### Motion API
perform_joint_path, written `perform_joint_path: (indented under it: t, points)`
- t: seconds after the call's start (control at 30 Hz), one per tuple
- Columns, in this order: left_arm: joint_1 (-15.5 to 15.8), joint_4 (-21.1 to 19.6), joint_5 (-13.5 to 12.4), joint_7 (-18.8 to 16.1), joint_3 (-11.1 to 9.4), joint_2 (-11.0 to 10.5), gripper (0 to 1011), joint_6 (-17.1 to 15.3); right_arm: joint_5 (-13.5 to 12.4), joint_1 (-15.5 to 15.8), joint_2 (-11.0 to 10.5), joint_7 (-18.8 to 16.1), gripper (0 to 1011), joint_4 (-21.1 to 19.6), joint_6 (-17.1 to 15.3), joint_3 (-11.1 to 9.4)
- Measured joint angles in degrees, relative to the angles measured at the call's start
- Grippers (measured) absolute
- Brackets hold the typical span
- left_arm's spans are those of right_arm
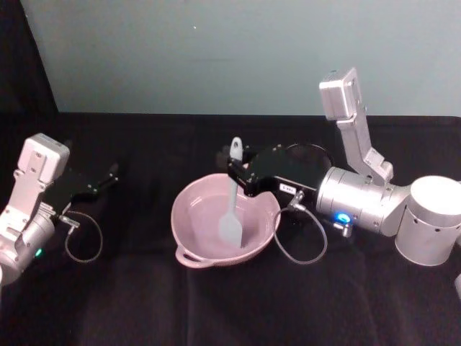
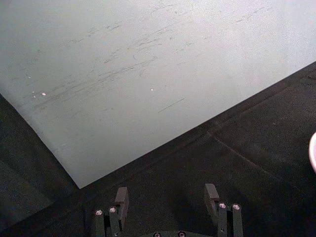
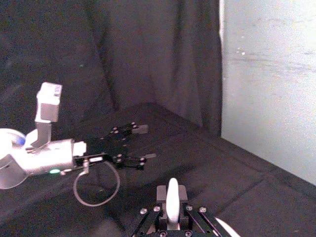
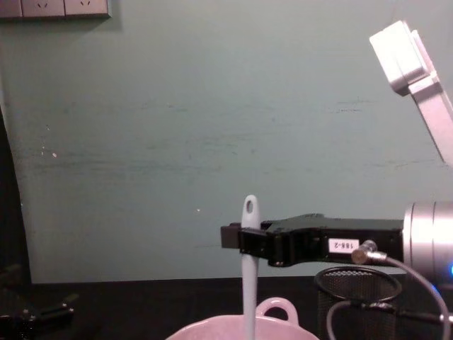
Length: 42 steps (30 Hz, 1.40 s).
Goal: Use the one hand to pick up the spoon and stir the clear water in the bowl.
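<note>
Right claw (image 1: 234,169) clamped high on the light, probably stiff spoon (image 1: 230,223), blade in bowl (image 1: 216,261); left claw (image 2: 167,192) apart, idle left.

**Four Viewpoints Around One Table**

The head view looks down from above on the black cloth-covered table (image 1: 216,310), with the wide pale pink bowl (image 1: 189,216) at centre. The chest view sits low and close, facing the pale teal wall (image 4: 141,142). Both share the bowl and the white long-handled spoon (image 1: 230,223). The left wrist view points over the table toward that wall. The right wrist view looks across the table at the black left gripper (image 3: 148,143).
</note>
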<state>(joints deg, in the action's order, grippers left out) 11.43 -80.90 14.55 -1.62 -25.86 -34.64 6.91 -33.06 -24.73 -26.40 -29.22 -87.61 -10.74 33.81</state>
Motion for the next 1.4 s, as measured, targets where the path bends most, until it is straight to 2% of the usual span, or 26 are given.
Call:
perform_joint_path:
  t: [0.2, 0.33, 0.53, 0.57, 0.7, 0.77, 0.93, 1.13, 1.4]
  points:
    - [0.0, 0.0, 0.0, 0.0, 0.0, 0.0, 1011, 0.0, 0.0, 0.4, 1.0, -0.4, 116, -0.1, -0.1, 0.7]
    - [0.0, 0.0, 0.0, 0.0, 0.0, 0.0, 1011, 0.0, 0.1, 0.4, 2.8, -0.4, 116, 1.1, 1.2, 1.1]
    - [0.0, 0.0, 0.0, 0.0, 0.0, 0.0, 1011, 0.0, 1.3, 0.2, 6.3, 0.3, 116, 4.5, 6.6, 0.9]
    - [0.0, 0.0, 0.0, 0.0, 0.0, 0.0, 1011, 0.0, 1.7, 0.0, 7.4, 0.6, 116, 5.7, 8.1, 0.7]
    - [0.0, 0.0, 0.0, 0.0, 0.0, 0.0, 1011, 0.0, 2.7, -0.6, 9.2, 1.2, 116, 8.3, 10.3, 0.4]
    - [0.0, 0.0, 0.0, 0.0, 0.0, 0.0, 1011, 0.0, 3.8, -1.4, 11.0, 1.9, 116, 11.0, 12.0, 0.1]
    - [0.0, 0.0, 0.0, 0.0, 0.0, 0.0, 1011, 0.0, 5.5, -2.5, 12.7, 3.0, 116, 14.4, 13.8, -0.4]
    - [0.0, 0.0, 0.0, 0.0, 0.0, 0.0, 1011, 0.0, 7.4, -3.5, 14.1, 4.1, 116, 17.6, 15.6, -1.4]
    - [0.0, 0.0, 0.0, 0.0, 0.0, 0.0, 1011, 0.0, 9.6, -2.9, 13.8, 4.9, 116, 17.3, 16.9, -2.6]
